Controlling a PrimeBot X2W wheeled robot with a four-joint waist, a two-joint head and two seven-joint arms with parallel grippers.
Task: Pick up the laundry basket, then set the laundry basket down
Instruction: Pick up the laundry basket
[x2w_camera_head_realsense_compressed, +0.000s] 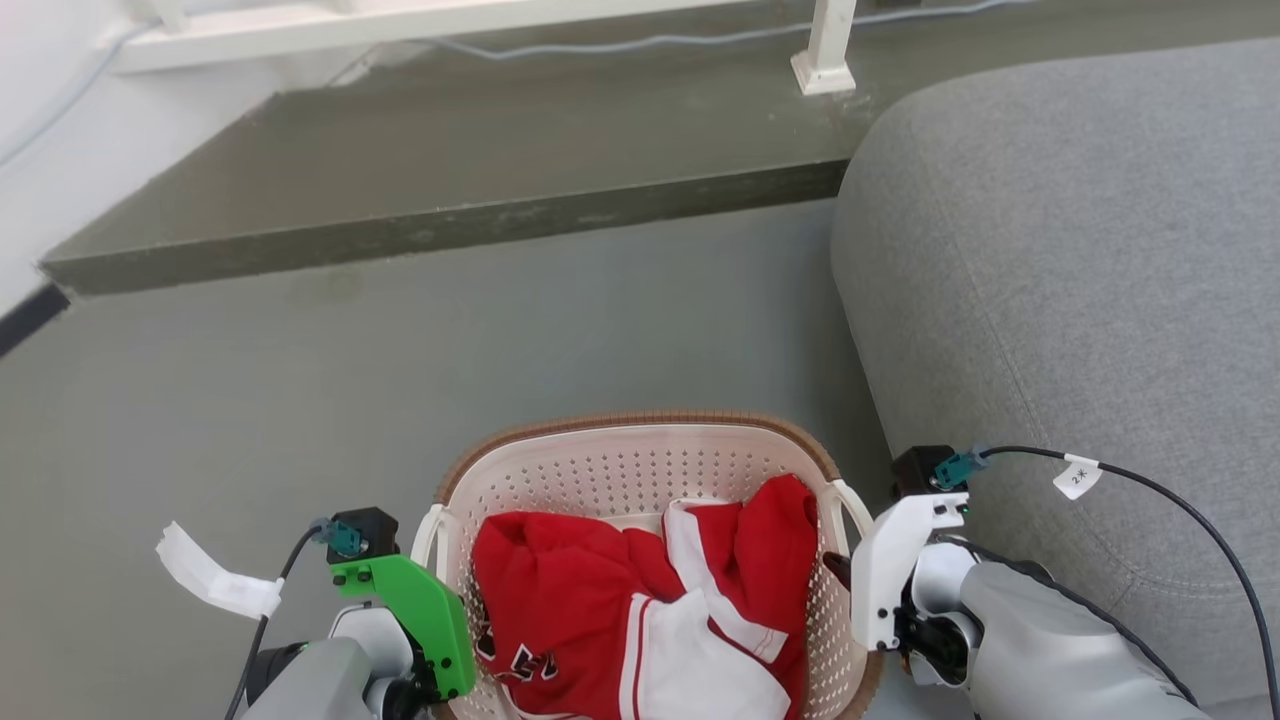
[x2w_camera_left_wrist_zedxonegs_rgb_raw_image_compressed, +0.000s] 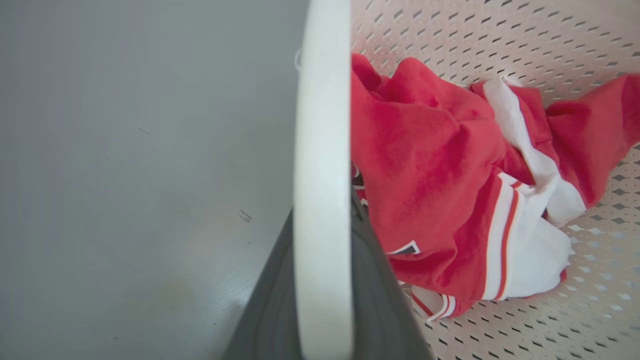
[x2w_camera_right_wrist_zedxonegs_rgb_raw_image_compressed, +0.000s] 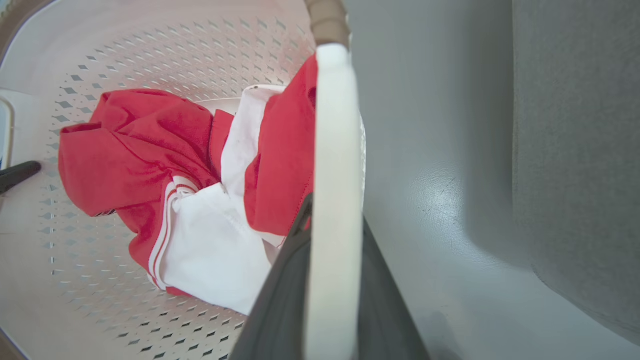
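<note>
the left gripper (x2w_camera_left_wrist_zedxonegs_rgb_raw_image_compressed: 325, 210) seems to have its fingers clenched on one white loop handle (x2w_camera_left_wrist_zedxonegs_rgb_raw_image_compressed: 322, 100), the right gripper (x2w_camera_right_wrist_zedxonegs_rgb_raw_image_compressed: 335, 215) on the other, with the laundry basket (x2w_camera_head_realsense_compressed: 640, 425) between them, just beside the sofa (x2w_camera_head_realsense_compressed: 1080, 250). whether it is off the floor (x2w_camera_head_realsense_compressed: 400, 380) i cannot tell. move both sides level and together, so the red garment (x2w_camera_head_realsense_compressed: 590, 590) doesn't slide and the sofa isn't brushed.

Basket (x2w_camera_head_realsense_compressed: 640, 470): cream perforated plastic, smooth, low sheen. Rim (x2w_camera_head_realsense_compressed: 650, 418): brown, woven-look texture. Handle (x2w_camera_left_wrist_zedxonegs_rgb_raw_image_compressed: 322, 175): smooth white plastic, slightly glossy. Garment (x2w_camera_head_realsense_compressed: 560, 590): soft red and white cloth, matt, creased. Floor (x2w_camera_head_realsense_compressed: 400, 340): smooth grey, faint sheen, light scuffs. Sofa (x2w_camera_head_realsense_compressed: 1080, 250): grey woven fabric, matt, coarse.
</note>
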